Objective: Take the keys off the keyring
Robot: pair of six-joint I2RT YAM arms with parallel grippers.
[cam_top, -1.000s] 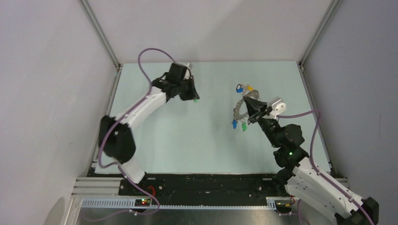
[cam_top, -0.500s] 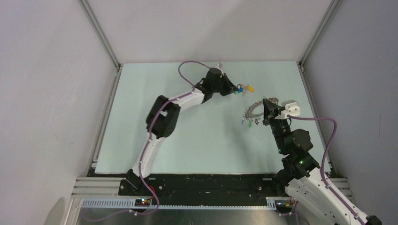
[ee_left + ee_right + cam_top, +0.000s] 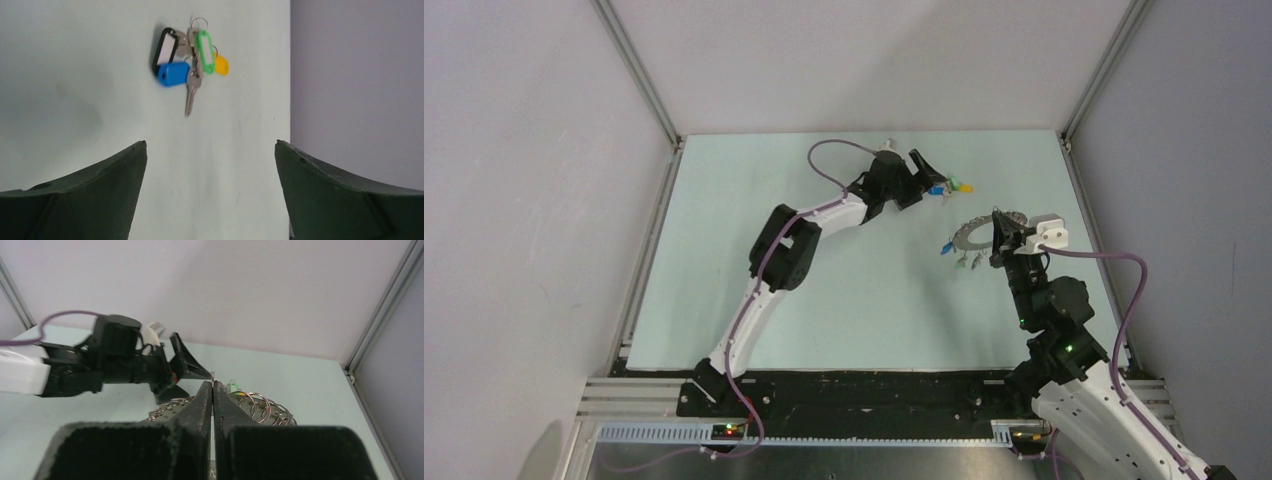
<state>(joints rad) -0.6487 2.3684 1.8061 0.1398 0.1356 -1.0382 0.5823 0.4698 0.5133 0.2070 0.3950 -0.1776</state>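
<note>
Between the right fingers (image 3: 202, 405), a jagged grey metal keyring (image 3: 967, 229).

1. The left claw (image 3: 210, 144) is wide open. Bare surface (image 3: 75, 75) runs between its fingers (image 3: 90, 200) up to the key bunch (image 3: 186, 62).
2. The right claw (image 3: 996, 236) pinches the keyring (image 3: 969, 232), held up near the bunch. A thin gap lies between them.
3. Left of the left arm (image 3: 774, 250) there is wide room to pass.
</note>
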